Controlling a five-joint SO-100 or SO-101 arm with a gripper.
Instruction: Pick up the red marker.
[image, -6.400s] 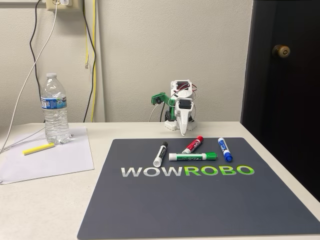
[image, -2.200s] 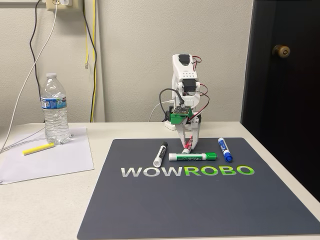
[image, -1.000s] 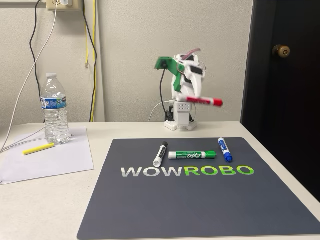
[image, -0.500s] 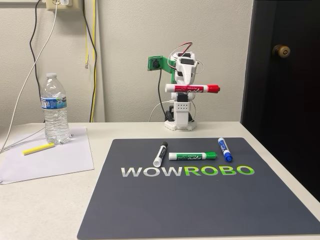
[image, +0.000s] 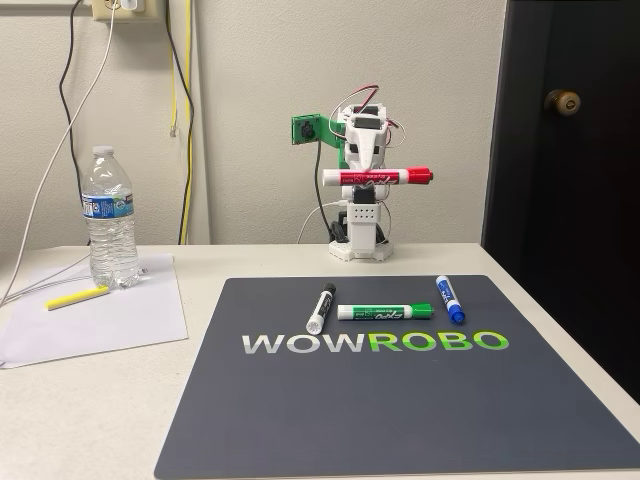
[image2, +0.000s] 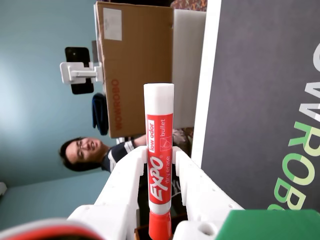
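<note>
though light and stiff, the red marker (image: 377, 177) has a smooth, slippery barrel; the fingers (image2: 131, 172) clamp it mid-label, ends sticking out evenly either side, well balanced.

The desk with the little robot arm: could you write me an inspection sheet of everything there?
Surface: pale table under a dark mat printed WOWROBO.
Job's things: red marker held level in the air, above the mat.
Clutter: black marker, green marker and blue marker on the mat; water bottle and yellow highlighter on paper.
Grippers: gripper shut on the red marker's label.
Cables: several hang down the wall.
Surroundings: dark door with a knob; a person and a cardboard box in the wrist view.
</note>
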